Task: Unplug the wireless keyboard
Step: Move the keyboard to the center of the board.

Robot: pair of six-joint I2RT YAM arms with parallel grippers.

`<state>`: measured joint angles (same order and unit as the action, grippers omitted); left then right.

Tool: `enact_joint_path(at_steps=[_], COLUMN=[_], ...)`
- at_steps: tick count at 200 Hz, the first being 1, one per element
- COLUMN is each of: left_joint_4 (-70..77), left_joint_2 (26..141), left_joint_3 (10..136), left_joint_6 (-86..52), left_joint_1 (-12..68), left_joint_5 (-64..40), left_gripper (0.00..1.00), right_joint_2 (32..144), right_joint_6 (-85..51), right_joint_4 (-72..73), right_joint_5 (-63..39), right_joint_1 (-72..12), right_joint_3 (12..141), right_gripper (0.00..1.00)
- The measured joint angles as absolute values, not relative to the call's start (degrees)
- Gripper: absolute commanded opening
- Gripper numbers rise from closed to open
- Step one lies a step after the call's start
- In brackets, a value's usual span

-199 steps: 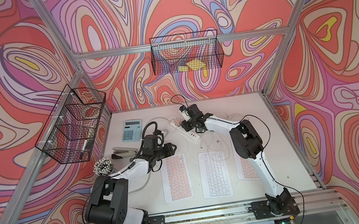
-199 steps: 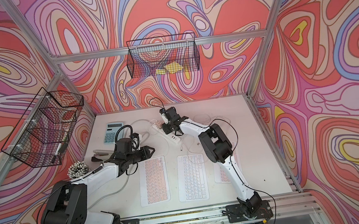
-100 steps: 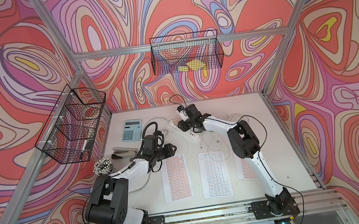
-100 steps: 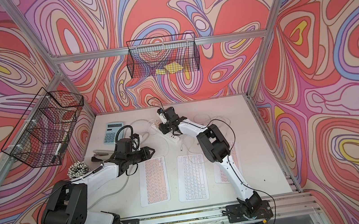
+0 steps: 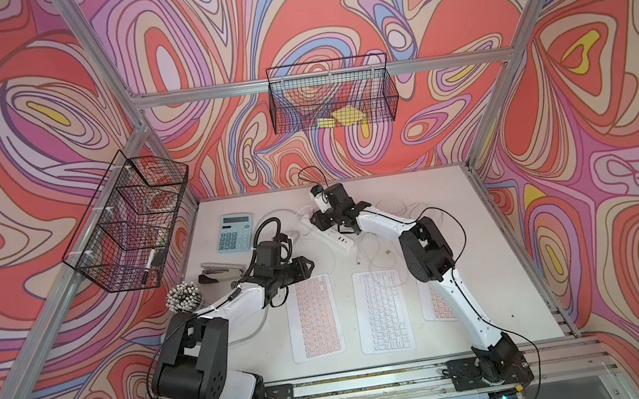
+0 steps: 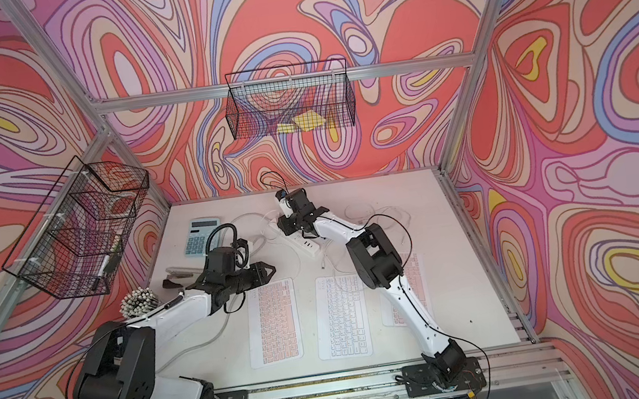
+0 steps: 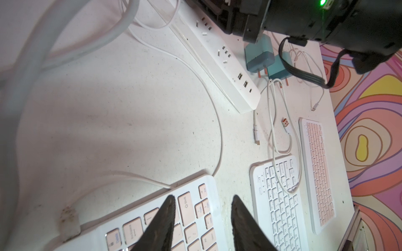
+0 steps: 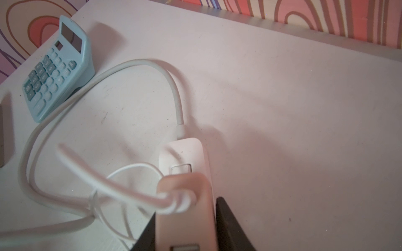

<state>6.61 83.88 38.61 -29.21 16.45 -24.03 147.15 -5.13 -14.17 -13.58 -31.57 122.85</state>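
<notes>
The pink-keyed keyboard lies on the counter at 7 o'clock from the power strip, with a white cable meeting its far edge. The left fingers hover narrowly parted over its corner, holding nothing. The right fingers clamp a pink charger over the strip.

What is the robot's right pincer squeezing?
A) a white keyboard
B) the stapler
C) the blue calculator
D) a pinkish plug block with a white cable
D: in the right wrist view, the right pincer has its black fingers against both sides of the pinkish plug block.
</notes>
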Motion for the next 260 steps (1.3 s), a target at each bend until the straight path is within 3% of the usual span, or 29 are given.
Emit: enact_joint_path(at_steps=[146,189,260], left_joint_4=[9.37,10.07,11.57], left_joint_2=[91.74,91.94,97.93], left_joint_3=[43.97,45.17,49.28], left_joint_6=[-41.87,-45.76,-51.11], left_joint_1=[16.43,16.43,16.47], left_joint_5=[-21.80,-17.30,-11.27], left_gripper=[0.41,0.49,0.50], right_joint_2=[139.63,137.01,134.58], right_joint_6=[0.14,0.38,-1.85], right_joint_4=[-13.04,-13.72,-14.63], right_joint_5=[-11.79,-11.35,-12.97], right_joint_1=[-32.14,-33.82,-34.17], right_joint_3=[111.07,107.39,106.74], right_gripper=[0.27,0.38,0.42])
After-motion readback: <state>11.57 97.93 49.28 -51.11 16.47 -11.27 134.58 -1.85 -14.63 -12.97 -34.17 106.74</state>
